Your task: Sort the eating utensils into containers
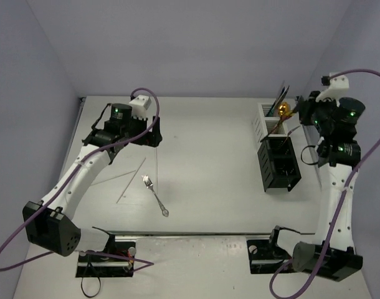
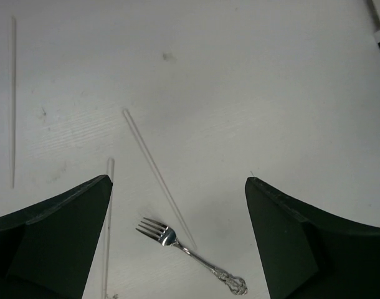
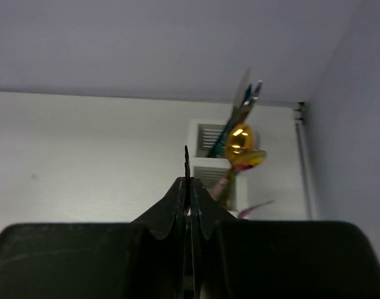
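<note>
The pale surface [image 1: 209, 156] carried the silver fork [image 2: 190, 252], lying diagonally almost under the released left end effector [image 2: 177, 180]; the right end effector [image 3: 190, 187], clenched, perhaps empty, hung well apart by the containers [image 1: 278, 163].

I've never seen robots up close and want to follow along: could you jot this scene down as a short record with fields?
Loose on table: silver fork, pale sticks
White box: holds gold spoon and other utensils
Black box: beside the white box, nearer the arms
Left tool: open, above the fork
Right tool: shut, near the boxes
</note>
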Motion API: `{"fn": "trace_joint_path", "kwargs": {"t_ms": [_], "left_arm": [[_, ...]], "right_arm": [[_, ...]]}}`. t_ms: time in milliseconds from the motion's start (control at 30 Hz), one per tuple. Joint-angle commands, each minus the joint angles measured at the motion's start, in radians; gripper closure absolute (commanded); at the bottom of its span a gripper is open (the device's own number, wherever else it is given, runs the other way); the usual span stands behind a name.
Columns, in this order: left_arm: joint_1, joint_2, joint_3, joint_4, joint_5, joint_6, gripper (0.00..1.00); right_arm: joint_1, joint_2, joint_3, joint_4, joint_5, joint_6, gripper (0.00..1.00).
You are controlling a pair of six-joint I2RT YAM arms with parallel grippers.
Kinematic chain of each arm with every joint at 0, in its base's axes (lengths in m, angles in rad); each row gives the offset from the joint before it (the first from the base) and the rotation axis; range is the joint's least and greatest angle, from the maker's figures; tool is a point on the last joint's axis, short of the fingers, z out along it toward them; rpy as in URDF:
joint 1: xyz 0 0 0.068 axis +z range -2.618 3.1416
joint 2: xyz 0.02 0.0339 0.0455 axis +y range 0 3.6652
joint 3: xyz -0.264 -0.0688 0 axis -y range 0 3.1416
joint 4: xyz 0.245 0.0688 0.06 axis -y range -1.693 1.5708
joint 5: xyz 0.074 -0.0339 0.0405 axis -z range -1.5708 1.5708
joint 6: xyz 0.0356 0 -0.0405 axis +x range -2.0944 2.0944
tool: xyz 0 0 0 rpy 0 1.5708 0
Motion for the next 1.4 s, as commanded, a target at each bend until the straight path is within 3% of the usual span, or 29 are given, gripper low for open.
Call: {"fn": "trace_joint_path", "kwargs": {"t_ms": [0, 167, 367, 767, 1167, 1200, 1300, 1367], "left_arm": [[-0.013, -0.051, -0.057, 0.03, -0.011, -0.008, 0.12], [-0.013, -0.035, -0.096, 0.043, -0.037, -0.018, 0.12], [-0.013, 0.009, -0.109, 0.02, -0.048, -0.057, 0.12], [-0.013, 0.008, -0.201, 0.033, -0.05, -0.088, 0.12], [-0.05, 0.049, -0.318, 0.036, 0.0, -0.15, 0.23], [-0.054, 0.06, -0.327, 0.037, 0.004, -0.153, 0.24], [-0.065, 0.095, -0.34, 0.039, 0.009, -0.166, 0.25], [-0.065, 0.145, -0.335, 0.033, 0.022, -0.171, 0.26]], "right_arm": [[-0.115, -0.016, -0.016, -0.123, 0.02, -0.224, 1.0], [-0.151, 0.014, -0.053, -0.087, 0.053, -0.228, 1.0], [-0.152, 0.065, -0.089, 0.083, 0.087, -0.143, 1.0], [-0.155, 0.223, 0.001, 0.23, 0.145, -0.092, 1.0], [-0.149, 0.251, -0.163, 0.267, 0.145, -0.244, 0.99], [-0.147, 0.25, -0.183, 0.267, 0.144, -0.253, 0.95], [-0.147, 0.244, -0.207, 0.268, 0.145, -0.262, 0.65], [-0.145, 0.233, -0.21, 0.267, 0.146, -0.253, 0.54]]}}
